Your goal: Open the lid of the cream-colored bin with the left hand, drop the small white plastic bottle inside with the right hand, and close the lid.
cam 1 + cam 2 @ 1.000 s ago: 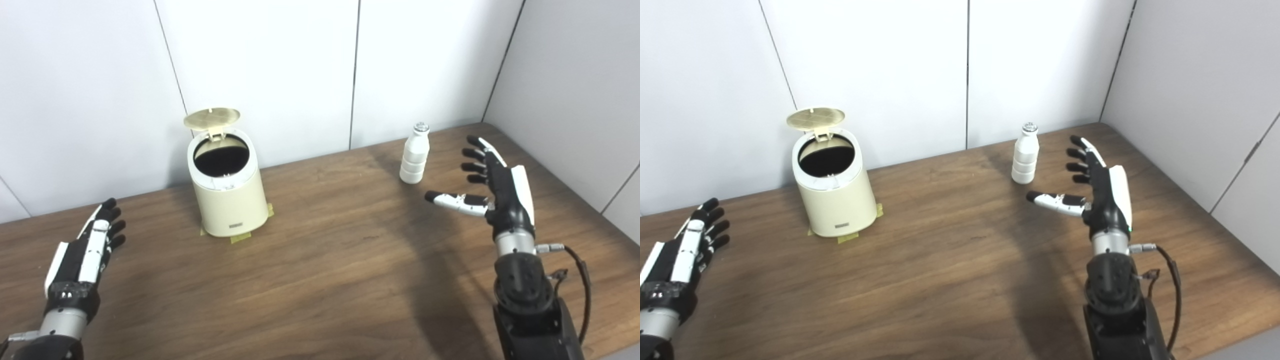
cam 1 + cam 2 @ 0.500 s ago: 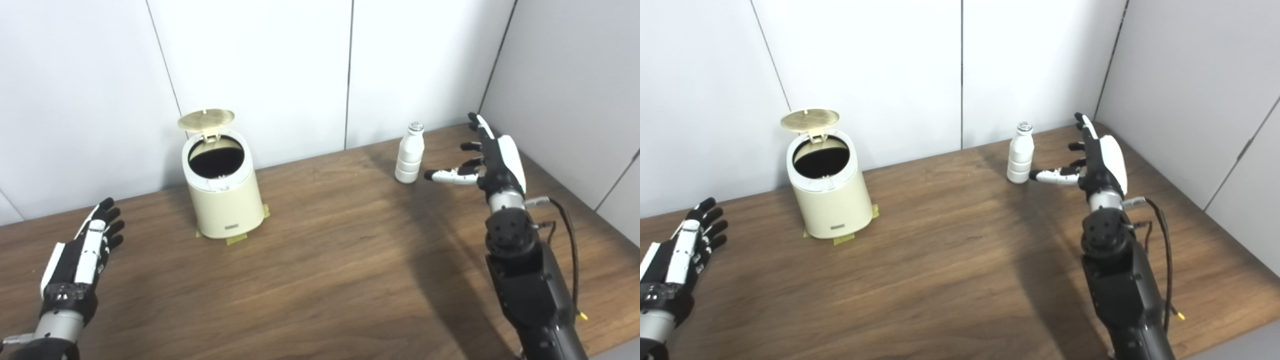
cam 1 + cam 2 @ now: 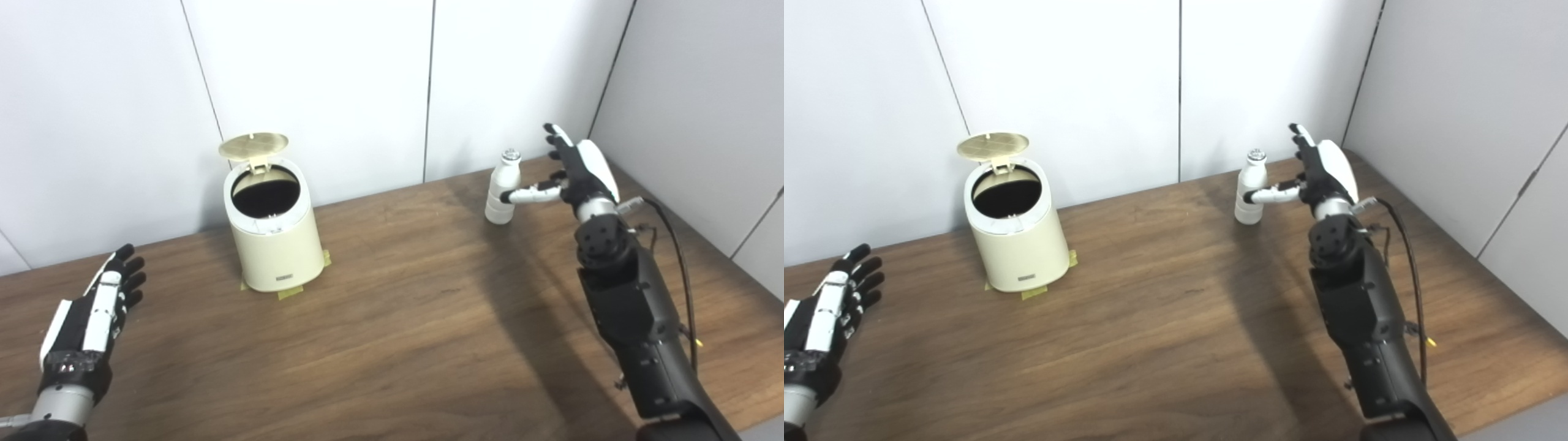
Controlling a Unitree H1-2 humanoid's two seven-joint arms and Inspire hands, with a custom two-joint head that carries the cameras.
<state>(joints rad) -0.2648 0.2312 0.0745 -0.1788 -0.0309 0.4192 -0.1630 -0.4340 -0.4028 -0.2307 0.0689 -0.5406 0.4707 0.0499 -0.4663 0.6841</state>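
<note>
OK, cream bin [image 3: 274,236] on table [image 3: 398,343], lid [image 3: 253,144] flipped up. White bottle [image 3: 502,195] upright, well right of bin. Right hand [image 3: 572,174] just right of bottle, fingers spread, thumb crossing bottle front, not gripping. Left hand [image 3: 92,318] spread, well left of bin, holds nothing.

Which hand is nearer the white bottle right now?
Right. The right hand is open right beside the white bottle, thumb reaching across its front. The left hand hovers open at the table's near left, left of the open bin.
</note>
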